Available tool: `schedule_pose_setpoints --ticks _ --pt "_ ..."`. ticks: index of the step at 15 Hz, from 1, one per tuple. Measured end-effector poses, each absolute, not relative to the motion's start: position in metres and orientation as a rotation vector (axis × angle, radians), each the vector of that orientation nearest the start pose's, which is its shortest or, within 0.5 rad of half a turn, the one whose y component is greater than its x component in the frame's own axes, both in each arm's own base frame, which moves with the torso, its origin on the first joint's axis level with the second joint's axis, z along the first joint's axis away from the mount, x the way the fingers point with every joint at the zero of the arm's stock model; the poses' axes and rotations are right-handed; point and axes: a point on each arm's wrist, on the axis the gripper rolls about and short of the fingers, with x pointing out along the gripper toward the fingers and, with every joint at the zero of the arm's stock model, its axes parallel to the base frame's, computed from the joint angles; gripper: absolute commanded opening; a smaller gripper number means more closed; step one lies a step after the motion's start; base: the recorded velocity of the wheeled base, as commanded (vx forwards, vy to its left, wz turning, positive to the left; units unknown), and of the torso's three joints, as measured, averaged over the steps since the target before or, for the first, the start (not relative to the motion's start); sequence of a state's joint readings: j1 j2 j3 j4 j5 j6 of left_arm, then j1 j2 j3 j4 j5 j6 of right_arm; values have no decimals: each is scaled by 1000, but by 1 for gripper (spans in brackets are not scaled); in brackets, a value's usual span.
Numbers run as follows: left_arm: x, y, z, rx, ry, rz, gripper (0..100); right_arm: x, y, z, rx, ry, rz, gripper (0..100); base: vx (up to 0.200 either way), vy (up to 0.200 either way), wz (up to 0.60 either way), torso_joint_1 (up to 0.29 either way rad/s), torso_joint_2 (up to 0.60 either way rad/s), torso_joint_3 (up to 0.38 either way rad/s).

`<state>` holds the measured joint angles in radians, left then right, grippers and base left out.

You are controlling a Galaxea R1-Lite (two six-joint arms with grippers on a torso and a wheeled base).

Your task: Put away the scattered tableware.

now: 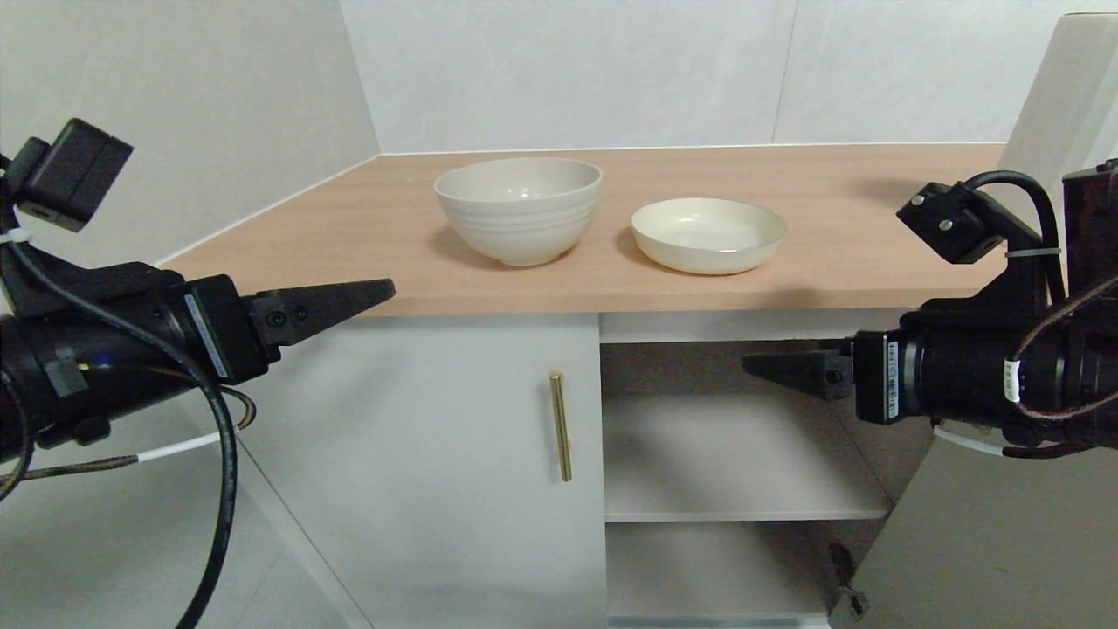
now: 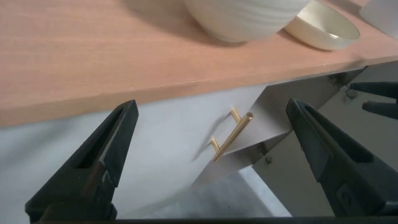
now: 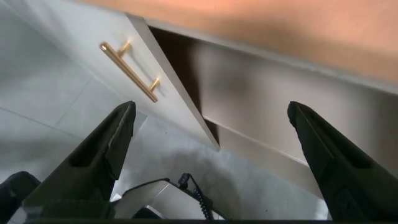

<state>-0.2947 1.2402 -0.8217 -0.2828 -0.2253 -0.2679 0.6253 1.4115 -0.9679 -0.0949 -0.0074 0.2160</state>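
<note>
L gripper point(image 1: 377, 293) & R gripper point(image 1: 756, 363) both spread wide, low at cabinet point(image 1: 419, 437) front. Bowl point(image 1: 518, 210) on counter point(image 1: 873, 227) lies up & far-right of L gripper. Shallow dish point(image 1: 708, 234) is up & far-left of R gripper, over open shelf point(image 1: 742, 472).

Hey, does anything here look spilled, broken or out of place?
Nothing spilled or damaged. The deep bowl and the shallow bowl stand upright and apart on the counter; the right-hand cupboard door hangs open, showing its shelves.
</note>
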Motion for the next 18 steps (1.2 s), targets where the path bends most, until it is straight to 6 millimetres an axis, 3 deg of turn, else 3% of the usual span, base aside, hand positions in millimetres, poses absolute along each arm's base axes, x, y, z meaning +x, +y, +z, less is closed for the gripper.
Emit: schedule_pose_setpoints --ticks 13,18 --pt "189 -63 264 -256 228 -498 100 194 140 253 96 405 571 100 0 0 0 151 -438 -294" --pt "199 -71 258 -252 261 -518 100 206 139 252 66 379 553 100 0 0 0 48 -118 -68"
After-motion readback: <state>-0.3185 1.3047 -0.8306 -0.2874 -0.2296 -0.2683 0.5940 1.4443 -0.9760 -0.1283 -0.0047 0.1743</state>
